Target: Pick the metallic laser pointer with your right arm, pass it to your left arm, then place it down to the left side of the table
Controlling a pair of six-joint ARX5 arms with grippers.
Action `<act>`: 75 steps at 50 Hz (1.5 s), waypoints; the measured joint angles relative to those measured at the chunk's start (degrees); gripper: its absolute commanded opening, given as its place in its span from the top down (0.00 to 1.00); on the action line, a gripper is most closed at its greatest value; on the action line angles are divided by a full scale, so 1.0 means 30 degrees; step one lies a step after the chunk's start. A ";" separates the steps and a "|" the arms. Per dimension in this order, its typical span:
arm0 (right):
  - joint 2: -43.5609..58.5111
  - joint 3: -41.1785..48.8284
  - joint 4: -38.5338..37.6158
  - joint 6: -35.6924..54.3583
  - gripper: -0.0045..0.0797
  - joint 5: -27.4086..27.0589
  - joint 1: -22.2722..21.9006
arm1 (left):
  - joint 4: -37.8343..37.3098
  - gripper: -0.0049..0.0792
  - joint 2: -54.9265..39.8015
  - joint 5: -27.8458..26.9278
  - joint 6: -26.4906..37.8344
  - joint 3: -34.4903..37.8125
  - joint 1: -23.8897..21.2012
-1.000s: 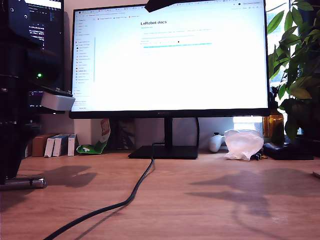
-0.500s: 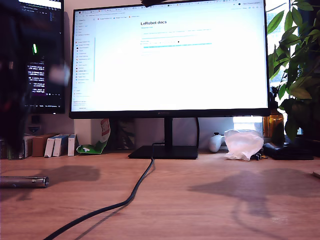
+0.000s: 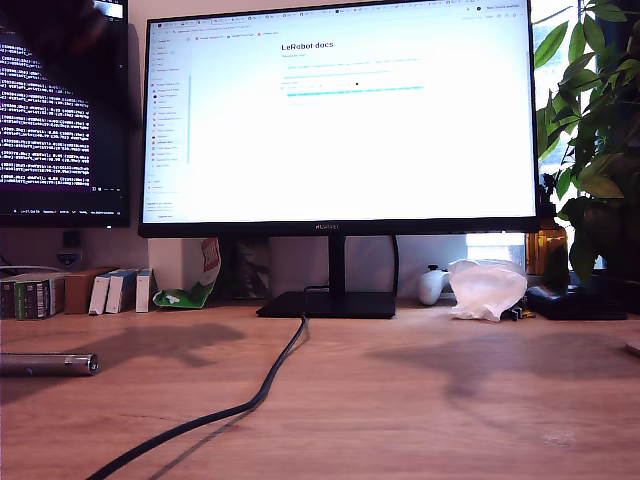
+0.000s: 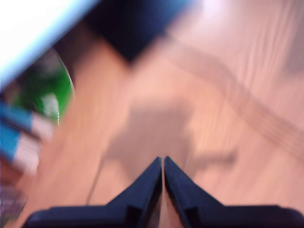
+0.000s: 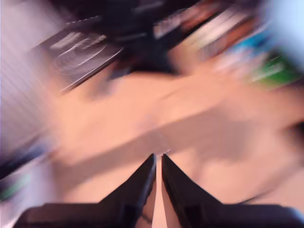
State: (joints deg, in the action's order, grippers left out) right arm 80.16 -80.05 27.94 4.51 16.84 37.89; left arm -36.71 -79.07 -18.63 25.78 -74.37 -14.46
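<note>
The metallic laser pointer (image 3: 48, 364) lies flat on the wooden table (image 3: 420, 400) at the exterior view's left edge, with nothing touching it. Neither arm shows clearly in the exterior view; only a dark smear (image 3: 75, 25) sits at its top left corner. In the blurred first wrist view, my first gripper (image 4: 163, 162) is shut with nothing between its fingers, above bare table. My second gripper (image 5: 157, 159) is also shut and empty in its own heavily blurred view, over the table. The pointer appears in neither wrist view.
A thick black cable (image 3: 270, 385) runs from the monitor stand (image 3: 330, 303) toward the front of the table. Small boxes (image 3: 110, 290), a white controller (image 3: 433, 284), a crumpled plastic bag (image 3: 487, 288) and a plant (image 3: 590, 130) line the back.
The black arm that stood over the pointer at the exterior view's left has lifted up and out of that view. The pointer stays on the table where it lay.
</note>
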 measured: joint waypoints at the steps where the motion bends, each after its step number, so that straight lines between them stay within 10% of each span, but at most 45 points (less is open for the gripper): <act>1: 0.0000 0.0000 -0.0437 -0.0007 0.96 -0.0474 -0.0175 | 0.0335 0.96 0.0109 -0.0160 -0.0503 0.0000 0.0058; 21: -0.0007 0.0000 -0.9092 0.0845 0.96 -0.3636 -0.4167 | 0.7460 0.96 0.0918 -0.1494 -0.3555 0.0000 0.2594; 48: -0.1632 -0.1515 -0.9595 0.1945 0.96 -0.3147 -1.3959 | 1.0426 0.96 0.0918 -0.3963 -0.7439 -0.2142 0.6921; 75: -0.8816 -0.2055 -0.6433 0.1953 0.96 -0.1807 -1.4600 | 0.8786 0.96 0.4561 -0.4750 -0.8007 -0.2849 0.7191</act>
State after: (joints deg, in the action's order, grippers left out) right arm 53.71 -86.21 8.64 10.37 11.42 -5.91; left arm -10.35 -65.39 -32.88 1.76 -82.91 7.11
